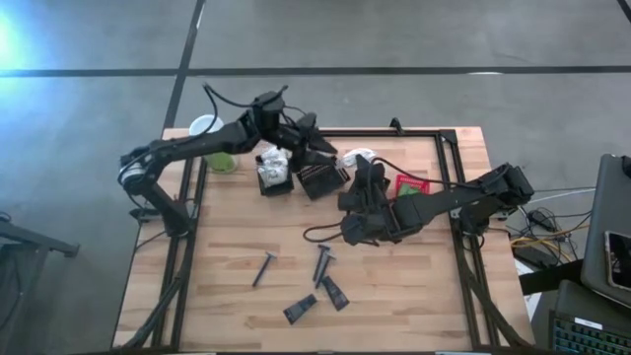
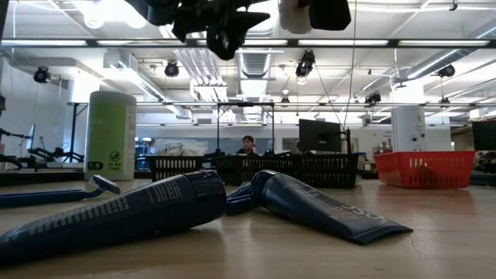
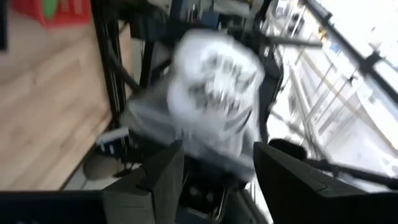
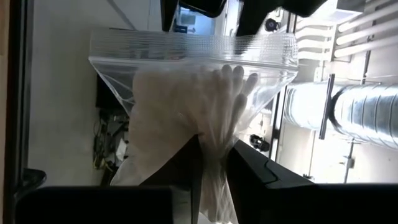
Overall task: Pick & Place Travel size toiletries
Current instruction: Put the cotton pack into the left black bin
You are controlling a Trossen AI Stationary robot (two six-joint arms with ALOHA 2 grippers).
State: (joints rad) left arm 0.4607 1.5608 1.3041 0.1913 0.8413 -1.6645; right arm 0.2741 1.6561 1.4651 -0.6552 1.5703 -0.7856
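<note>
Overhead, a wooden desk carries a pair of black slotted baskets near its far edge; every place below is given from these baskets.

The left arm reaches in from the left, and its end effector is above them. Its fingers stand apart with a white crinkly packet showing between and just beyond them. The view is blurred, so I cannot tell whether the packet is gripped.

The right arm comes from the right, and its end effector is just to the right of the baskets. It is clenched on the lower edge of a clear zip bag of cotton swabs, which is held off the desk.

A red basket sits farther right, and a pale-green canister stands to the left.

Well in front of the baskets, lying flat near the desk's front edge, are two dark tubes and three slim razors, apart from both end effectors.
</note>
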